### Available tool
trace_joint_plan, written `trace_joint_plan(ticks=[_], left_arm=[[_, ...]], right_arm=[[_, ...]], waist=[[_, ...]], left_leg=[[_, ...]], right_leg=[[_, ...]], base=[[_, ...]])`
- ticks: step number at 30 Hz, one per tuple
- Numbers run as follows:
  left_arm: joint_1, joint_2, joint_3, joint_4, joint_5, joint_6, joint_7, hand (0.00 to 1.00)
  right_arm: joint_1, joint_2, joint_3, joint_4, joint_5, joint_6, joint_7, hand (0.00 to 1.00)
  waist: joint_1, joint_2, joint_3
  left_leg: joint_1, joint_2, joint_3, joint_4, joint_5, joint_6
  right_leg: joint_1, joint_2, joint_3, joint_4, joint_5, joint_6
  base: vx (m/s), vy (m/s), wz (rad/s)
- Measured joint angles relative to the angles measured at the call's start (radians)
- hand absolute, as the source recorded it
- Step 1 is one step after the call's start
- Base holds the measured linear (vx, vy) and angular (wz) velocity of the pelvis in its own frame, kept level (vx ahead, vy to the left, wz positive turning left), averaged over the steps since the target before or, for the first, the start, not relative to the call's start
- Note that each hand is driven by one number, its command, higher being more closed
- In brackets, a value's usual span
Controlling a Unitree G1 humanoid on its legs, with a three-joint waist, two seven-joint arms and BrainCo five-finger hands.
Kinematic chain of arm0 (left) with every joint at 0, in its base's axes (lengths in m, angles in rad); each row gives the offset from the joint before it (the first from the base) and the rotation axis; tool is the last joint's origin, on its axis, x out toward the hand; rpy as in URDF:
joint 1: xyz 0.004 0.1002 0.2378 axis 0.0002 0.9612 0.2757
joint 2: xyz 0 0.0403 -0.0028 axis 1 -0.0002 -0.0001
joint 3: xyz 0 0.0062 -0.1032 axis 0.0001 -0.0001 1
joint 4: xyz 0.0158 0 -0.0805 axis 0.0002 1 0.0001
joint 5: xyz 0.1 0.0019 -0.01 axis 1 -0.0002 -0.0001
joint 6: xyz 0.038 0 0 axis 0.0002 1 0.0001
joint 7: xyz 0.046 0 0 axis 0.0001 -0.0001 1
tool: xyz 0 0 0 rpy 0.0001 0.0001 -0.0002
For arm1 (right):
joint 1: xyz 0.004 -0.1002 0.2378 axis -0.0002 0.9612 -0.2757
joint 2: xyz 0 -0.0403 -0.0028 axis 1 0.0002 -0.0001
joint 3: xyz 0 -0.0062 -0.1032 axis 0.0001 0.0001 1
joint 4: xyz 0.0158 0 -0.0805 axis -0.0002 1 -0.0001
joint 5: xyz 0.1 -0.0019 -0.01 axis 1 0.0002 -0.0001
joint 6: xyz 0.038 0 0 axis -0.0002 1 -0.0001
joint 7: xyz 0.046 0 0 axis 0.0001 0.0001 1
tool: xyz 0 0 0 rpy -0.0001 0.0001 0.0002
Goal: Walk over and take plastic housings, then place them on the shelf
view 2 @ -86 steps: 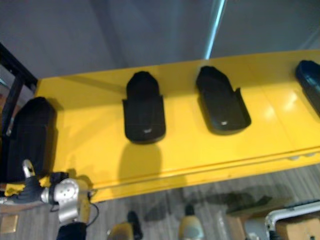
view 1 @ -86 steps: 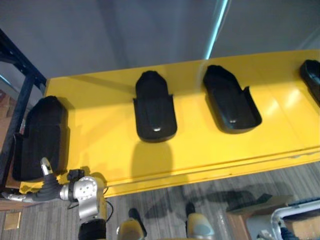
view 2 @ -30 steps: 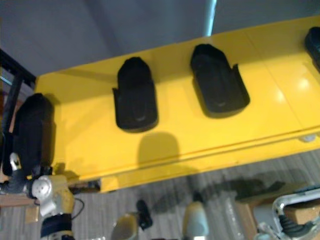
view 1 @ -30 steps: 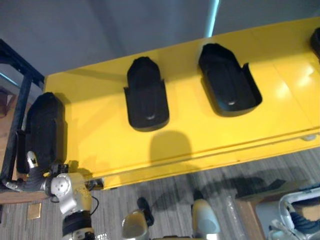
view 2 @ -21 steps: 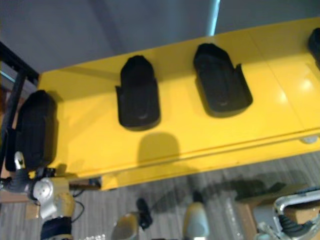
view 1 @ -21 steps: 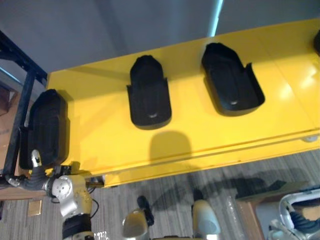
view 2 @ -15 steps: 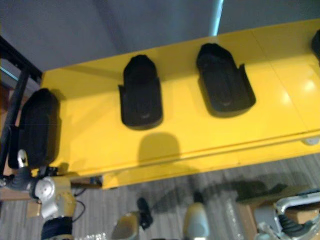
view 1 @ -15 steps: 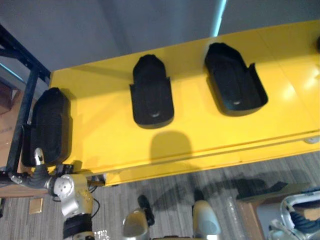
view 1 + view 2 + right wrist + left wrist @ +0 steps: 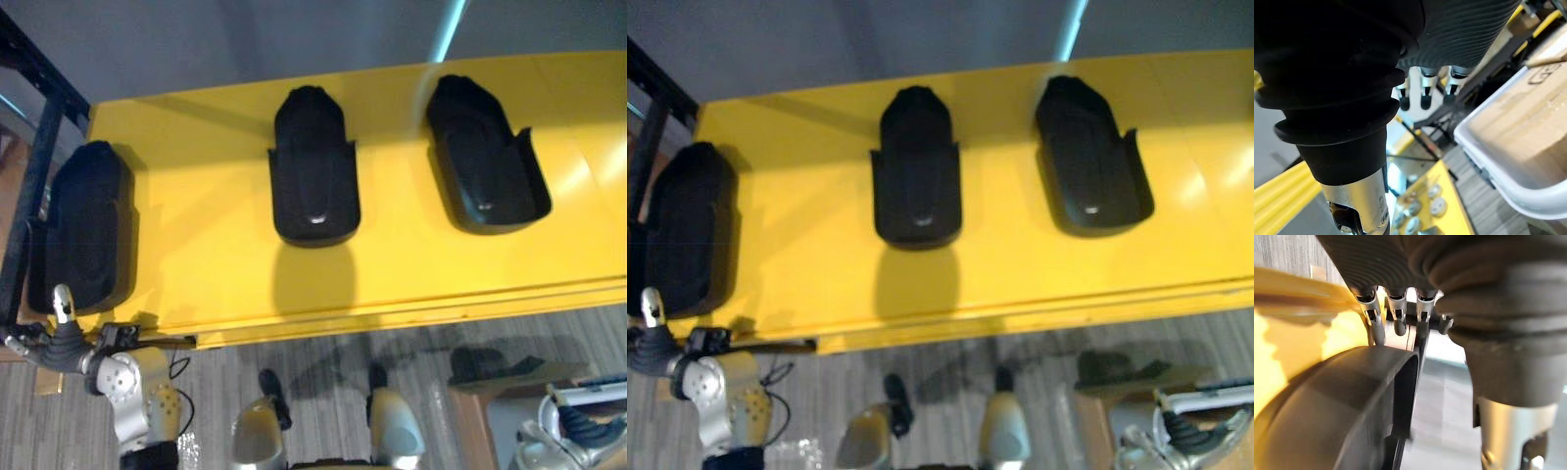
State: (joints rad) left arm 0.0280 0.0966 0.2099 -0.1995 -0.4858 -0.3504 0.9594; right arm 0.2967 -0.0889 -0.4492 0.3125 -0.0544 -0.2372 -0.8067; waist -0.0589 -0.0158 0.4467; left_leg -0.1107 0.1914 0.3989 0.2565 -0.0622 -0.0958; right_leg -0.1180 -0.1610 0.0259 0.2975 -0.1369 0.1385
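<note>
Three black plastic housings lie on a yellow table: one at the left end, one in the middle and one to the right. My left hand is at the near end of the left housing, by the table's front corner. In the left wrist view its fingers hang relaxed just past the rim of that housing, and I cannot tell if they touch it. My right hand hangs low at the right, its fingers relaxed and holding nothing.
A dark shelf frame stands left of the table, with a grey wall behind. A white bin holding a cardboard box sits by my right hand, next to a cardboard box on the floor.
The camera has shifted, so the table and housings sit further right in view. My left hand stays at the near end of the left housing.
</note>
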Motion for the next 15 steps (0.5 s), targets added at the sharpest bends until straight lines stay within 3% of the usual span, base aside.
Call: trace_joint_plan(ticks=[15], left_arm=[[-0.037, -0.092, -0.261, -0.134, 0.153, 0.070, -0.006, 0.00]], right_arm=[[0.001, 0.036, 0.001, 0.021, 0.003, 0.000, -0.001, 0.00]], waist=[[-0.013, 0.002, -0.002]], left_leg=[[-0.011, -0.001, -0.004, 0.032, -0.030, 0.002]], right_leg=[[0.009, -0.005, -0.002, -0.011, -0.001, -0.001]], base=[[0.01, 0.006, 0.00]])
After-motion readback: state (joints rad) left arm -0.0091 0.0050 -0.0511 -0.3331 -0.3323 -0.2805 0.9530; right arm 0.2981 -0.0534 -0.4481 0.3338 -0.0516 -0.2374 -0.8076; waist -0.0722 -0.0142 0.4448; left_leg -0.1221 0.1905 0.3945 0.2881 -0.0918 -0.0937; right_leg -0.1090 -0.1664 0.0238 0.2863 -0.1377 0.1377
